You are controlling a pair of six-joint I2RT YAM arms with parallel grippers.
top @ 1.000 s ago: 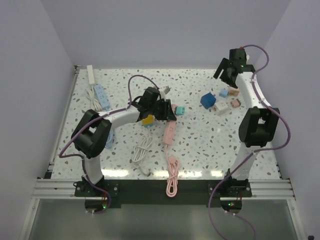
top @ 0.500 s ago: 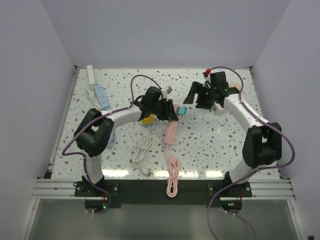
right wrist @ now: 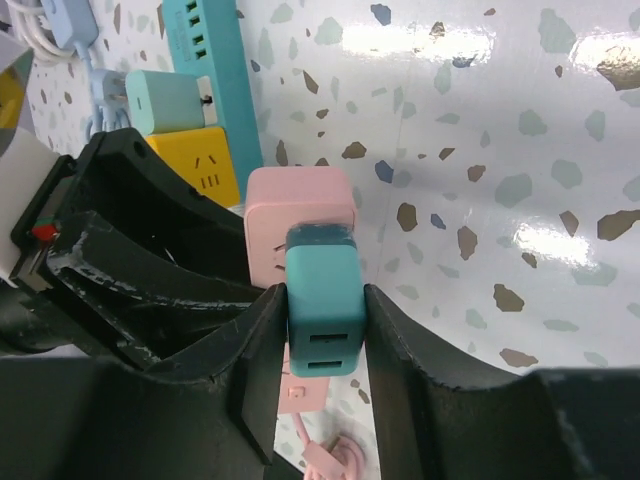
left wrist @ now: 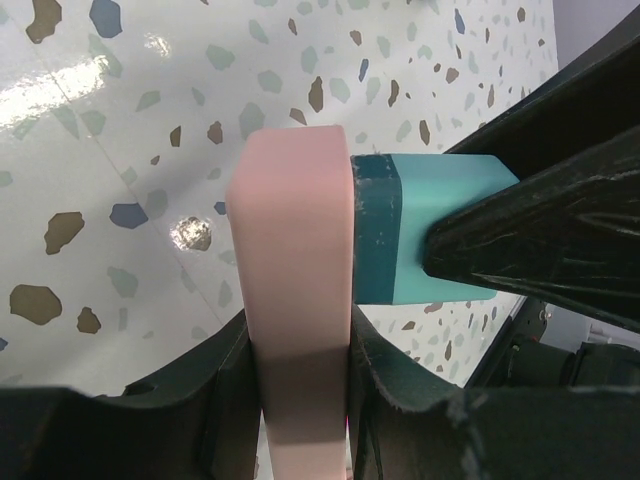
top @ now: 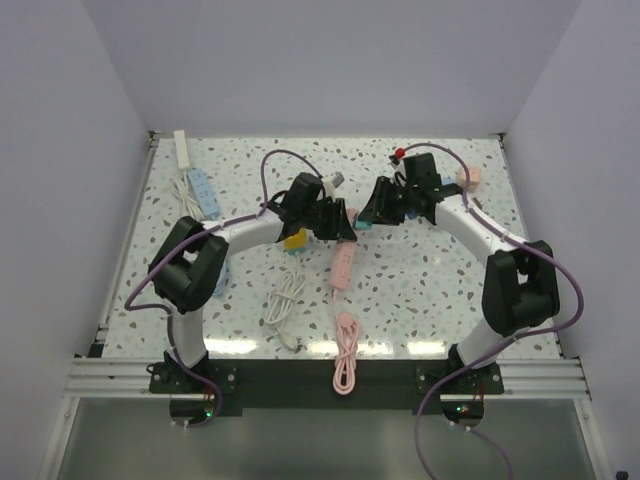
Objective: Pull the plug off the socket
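Observation:
The pink socket strip [top: 341, 265] lies mid-table, its far end pinched in my left gripper [top: 340, 222], which is shut on it. In the left wrist view the socket [left wrist: 295, 250] runs up between the jaws of the left gripper [left wrist: 300, 360], with the teal plug [left wrist: 420, 240] seated in its side. My right gripper [top: 372, 213] is shut on that plug. The right wrist view shows the plug [right wrist: 322, 310] squeezed between both jaws of the right gripper [right wrist: 322, 320], its front still against the pink socket [right wrist: 298, 205].
A yellow adapter [right wrist: 195, 165], a mint adapter [right wrist: 165, 100] and a teal power strip [right wrist: 205, 50] sit beneath the left gripper. A white cord [top: 285, 295], the pink cord coil [top: 346, 365], a blue strip [top: 200, 192] and a pink block [top: 470, 178] lie around.
The right arm swung from the back right corner to the table's centre and its jaws closed on the teal plug. The left gripper kept its hold on the socket.

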